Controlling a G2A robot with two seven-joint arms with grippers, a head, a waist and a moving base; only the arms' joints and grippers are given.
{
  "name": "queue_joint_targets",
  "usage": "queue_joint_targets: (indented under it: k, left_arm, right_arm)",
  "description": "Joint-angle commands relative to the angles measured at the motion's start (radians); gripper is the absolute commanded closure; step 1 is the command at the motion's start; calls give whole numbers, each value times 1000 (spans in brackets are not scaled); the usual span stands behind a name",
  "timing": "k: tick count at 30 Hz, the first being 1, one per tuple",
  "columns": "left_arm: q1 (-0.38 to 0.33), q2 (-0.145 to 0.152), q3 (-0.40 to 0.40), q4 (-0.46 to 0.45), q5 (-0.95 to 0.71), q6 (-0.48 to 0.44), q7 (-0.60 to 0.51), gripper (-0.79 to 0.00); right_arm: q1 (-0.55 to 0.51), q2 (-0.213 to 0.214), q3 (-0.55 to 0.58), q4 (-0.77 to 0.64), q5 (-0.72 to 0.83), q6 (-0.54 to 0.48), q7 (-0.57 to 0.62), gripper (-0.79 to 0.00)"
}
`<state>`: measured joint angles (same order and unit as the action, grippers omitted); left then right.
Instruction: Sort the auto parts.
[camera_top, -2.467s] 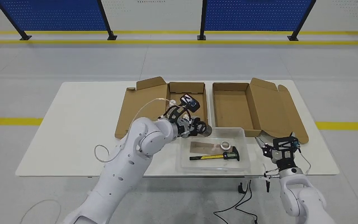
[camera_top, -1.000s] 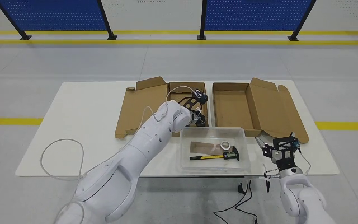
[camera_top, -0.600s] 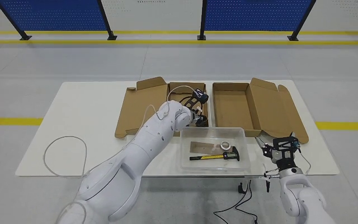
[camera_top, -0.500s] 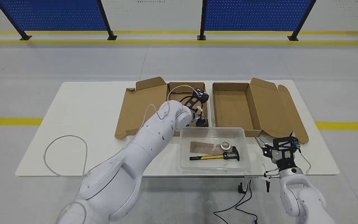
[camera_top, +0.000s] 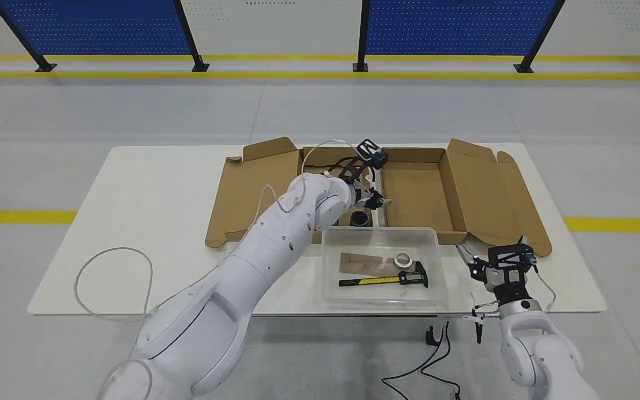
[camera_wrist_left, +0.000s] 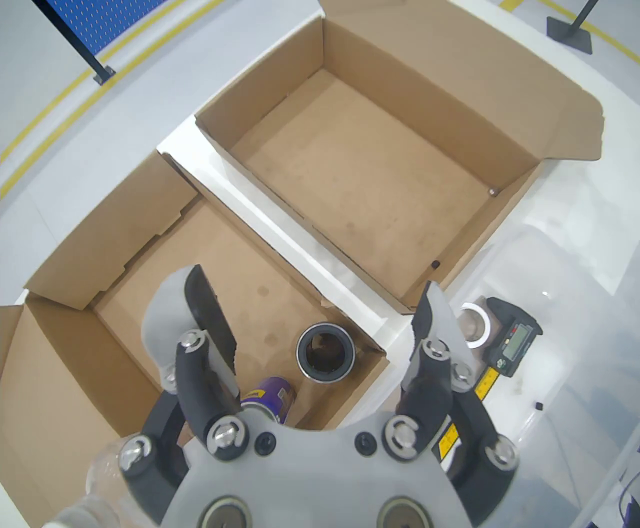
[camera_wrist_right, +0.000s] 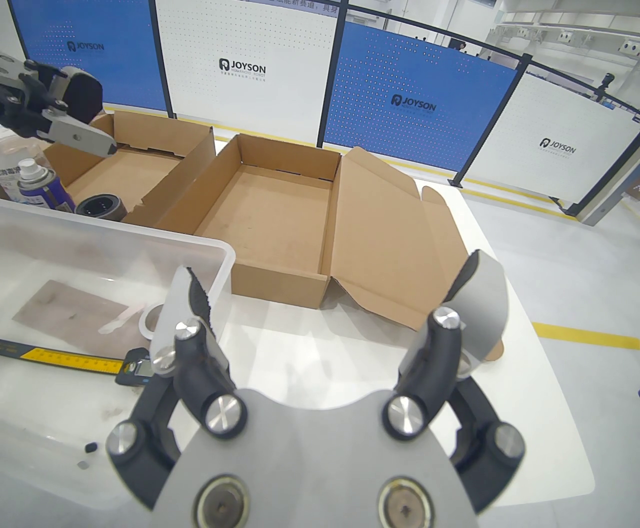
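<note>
The black ring (camera_wrist_left: 325, 352) stands in the left carton's (camera_wrist_left: 235, 280) corner beside the spray can (camera_wrist_left: 267, 397), the left jaws wide open and empty above (right jaws likewise spread, holding nothing), so this drop seems done and the next move calls for reaching into the clear bin (camera_wrist_right: 125, 231) for the caliper (camera_top: 400, 278)

This is looking like an industrial test hall or robotics lab rather than a home. Blue perforated partition panels (camera_top: 95, 25) are standing on black metal feet (camera_top: 40, 66) along the back, and white perforated panels (camera_wrist_right: 250, 50) are alternating with them in the right wrist view. Yellow marking lines (camera_top: 280, 74) are running across a smooth grey floor (camera_top: 300, 110). A white work table (camera_top: 130, 220) is carrying open cardboard boxes (camera_top: 415, 195) and a clear plastic bin (camera_top: 380, 231) that is holding a digital caliper (camera_top: 412, 278).
</note>
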<state>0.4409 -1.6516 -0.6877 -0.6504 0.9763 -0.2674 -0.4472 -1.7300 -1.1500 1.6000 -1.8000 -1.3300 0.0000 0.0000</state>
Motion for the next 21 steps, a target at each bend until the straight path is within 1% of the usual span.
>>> queue_joint_targets:
  k: [1, 4, 6, 10, 13, 17, 21]
  left_arm:
    - [36, 23, -27, -72, 30, 8, 22, -785]
    - [106, 64, -76, -205, 90, 22, 35, -785]
    - [174, 95, -124, -323, 131, 41, 36, -785]
    - [347, 159, -234, -608, 252, 46, 15, -785]
    - [492, 198, -320, -812, 324, 36, 2, -785]
    - [663, 233, -416, -1007, 404, 47, -9, -785]
    - [807, 254, -492, -1142, 451, 78, 3, -785]
  right_arm:
    - [0, 0, 0, 0, 0, 0, 0, -785]
    - [0, 0, 0, 0, 0, 0, 0, -785]
    - [0, 0, 0, 0, 0, 0, 0, -785]
    - [0, 0, 0, 0, 0, 0, 0, -785]
    - [0, 0, 0, 0, 0, 0, 0, -785]
    - [0, 0, 0, 0, 0, 0, 0, -785]
    - [0, 0, 0, 0, 0, 0, 0, -785]
